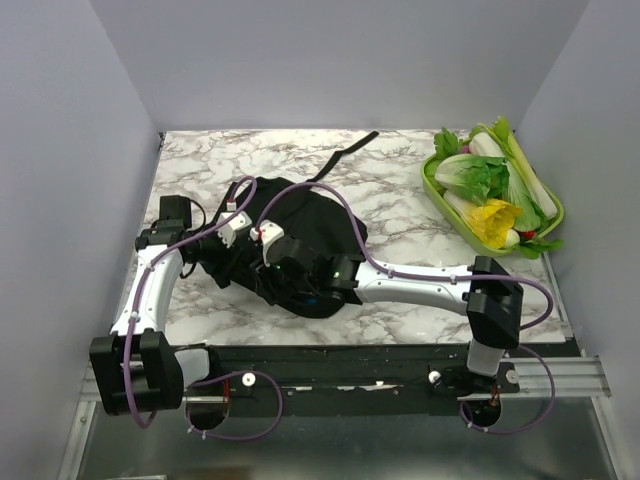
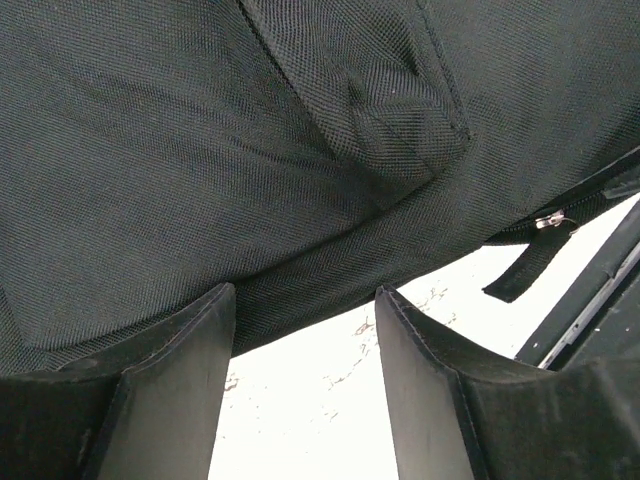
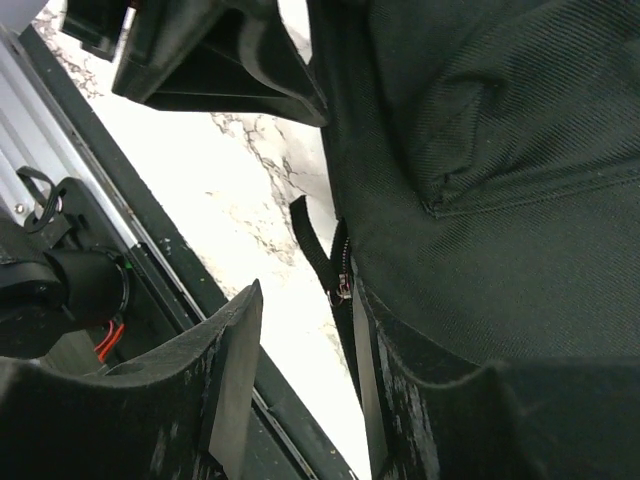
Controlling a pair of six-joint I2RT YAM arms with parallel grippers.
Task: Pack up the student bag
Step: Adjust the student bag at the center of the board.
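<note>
The student bag (image 1: 300, 225), a soft black backpack, lies crumpled on the middle of the marble table, with one strap (image 1: 345, 155) trailing toward the back. My left gripper (image 1: 243, 228) is at the bag's left side. In the left wrist view it (image 2: 304, 292) is open, with the bag's fabric edge (image 2: 300, 180) across its fingertips and bare table in the gap. My right gripper (image 1: 282, 256) is at the bag's near edge. It (image 3: 305, 295) is open, and its right finger (image 3: 365, 380) rests against the bag beside a small zipper pull (image 3: 342, 290).
A green tray (image 1: 432, 185) of leafy vegetables stands at the back right. A black rail (image 1: 380, 360) runs along the table's near edge. Grey walls close in the left, back and right sides. My left gripper's fingers (image 3: 220, 60) show at the top of the right wrist view.
</note>
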